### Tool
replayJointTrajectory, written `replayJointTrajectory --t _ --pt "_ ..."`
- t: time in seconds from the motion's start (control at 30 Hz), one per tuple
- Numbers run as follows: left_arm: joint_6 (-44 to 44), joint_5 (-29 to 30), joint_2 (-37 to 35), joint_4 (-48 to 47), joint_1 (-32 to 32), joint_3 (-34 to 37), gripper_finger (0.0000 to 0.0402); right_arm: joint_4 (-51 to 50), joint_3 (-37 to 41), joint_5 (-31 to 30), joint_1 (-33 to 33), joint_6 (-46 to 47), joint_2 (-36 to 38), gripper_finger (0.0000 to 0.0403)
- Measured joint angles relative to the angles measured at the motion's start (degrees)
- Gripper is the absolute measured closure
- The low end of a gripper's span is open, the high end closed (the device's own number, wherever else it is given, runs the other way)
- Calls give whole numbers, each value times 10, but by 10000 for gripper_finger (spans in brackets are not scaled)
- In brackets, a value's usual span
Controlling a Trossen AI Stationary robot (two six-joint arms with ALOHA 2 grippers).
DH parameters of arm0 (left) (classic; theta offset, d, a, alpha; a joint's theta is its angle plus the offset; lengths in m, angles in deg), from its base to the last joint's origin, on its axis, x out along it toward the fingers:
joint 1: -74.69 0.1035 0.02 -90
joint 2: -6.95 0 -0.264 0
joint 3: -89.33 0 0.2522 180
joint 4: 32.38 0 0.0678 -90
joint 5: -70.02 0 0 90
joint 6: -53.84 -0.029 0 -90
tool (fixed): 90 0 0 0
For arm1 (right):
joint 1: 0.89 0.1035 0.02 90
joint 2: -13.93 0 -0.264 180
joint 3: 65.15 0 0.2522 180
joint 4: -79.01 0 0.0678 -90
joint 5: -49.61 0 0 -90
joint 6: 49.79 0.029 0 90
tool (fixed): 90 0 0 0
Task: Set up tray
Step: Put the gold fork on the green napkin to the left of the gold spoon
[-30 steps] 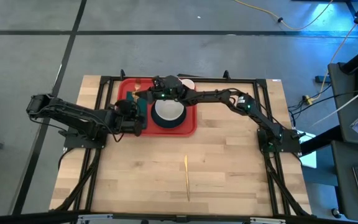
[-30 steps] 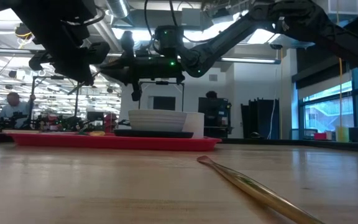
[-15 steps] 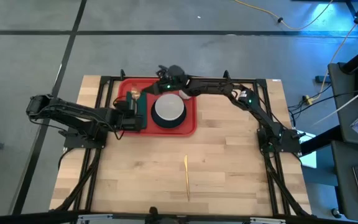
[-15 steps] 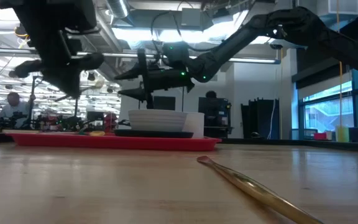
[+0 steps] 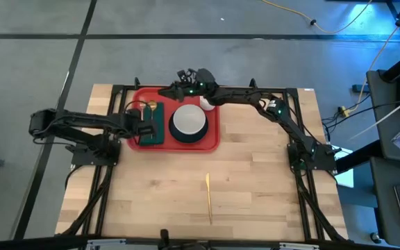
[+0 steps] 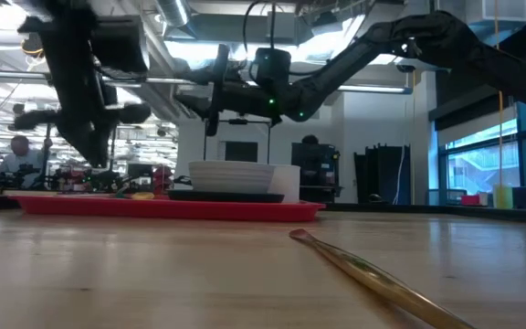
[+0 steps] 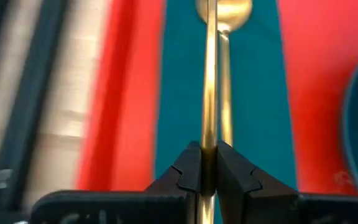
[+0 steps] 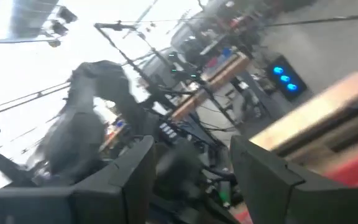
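The red tray [image 5: 214,143] lies at the table's far middle. On it are a dark green napkin [image 5: 160,130], a white bowl [image 5: 188,119] on a dark plate, and a white cup [image 5: 206,105]. My left gripper [image 7: 209,168] hovers over the napkin's left part, shut on a thin gold utensil [image 7: 209,93]. A second gold utensil with a rounded head [image 7: 224,9] lies on the napkin [image 7: 179,93] below it. My right gripper [image 5: 186,76] is open and holds nothing, high over the tray's far edge. My left gripper pinches the gold utensil's slim handle [image 7: 209,134] between its two fingertips. The fingers slant down from the table's left, and the handle runs on forward from them, along their line. The utensil stretches over the napkin; whether its far end touches anything, I cannot tell.
Another long gold utensil [image 5: 208,198] lies alone on the bare wood in the table's near middle [image 6: 363,270]. Black frame rails run along the table's left, right and far sides. People and desks show in the room beyond the far edge.
My right gripper has opened, risen and drawn back from above the napkin's far end toward the table's far edge. My left gripper, still shut on the gold utensil, has rolled and sunk lower over the napkin.
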Motion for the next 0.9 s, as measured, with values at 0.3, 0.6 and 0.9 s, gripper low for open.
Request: replayJointTrajectory --t 0.3,0.6,0.9 --pt "-102 -66 0 145 67 76 381 31 0 60 -8 -19 32 196" --pt "-130 -82 0 133 105 77 381 2 0 77 -4 -69 91 196" --pt "-131 -83 2 128 128 83 381 -6 0 81 11 -88 108 196"
